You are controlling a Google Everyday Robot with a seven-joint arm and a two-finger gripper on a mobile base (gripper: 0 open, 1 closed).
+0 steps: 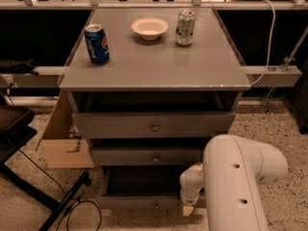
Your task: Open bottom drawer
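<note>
The bottom drawer [130, 202] is the lowest and narrowest grey front of the cabinet, with a small round knob [155, 206]. It stands pulled out a little, with a dark gap above its front. My gripper [187, 209] hangs low at the right end of that drawer front, just right of the knob. The big white arm [236, 186] covers the drawer's right end.
The middle drawer [144, 156] and the top drawer [154, 124] sit above it. On the cabinet top stand a blue can [96, 43], a white bowl [149, 28] and a silver can [185, 27]. A cardboard box [62, 143] and a black stand with cable [57, 196] are at the left.
</note>
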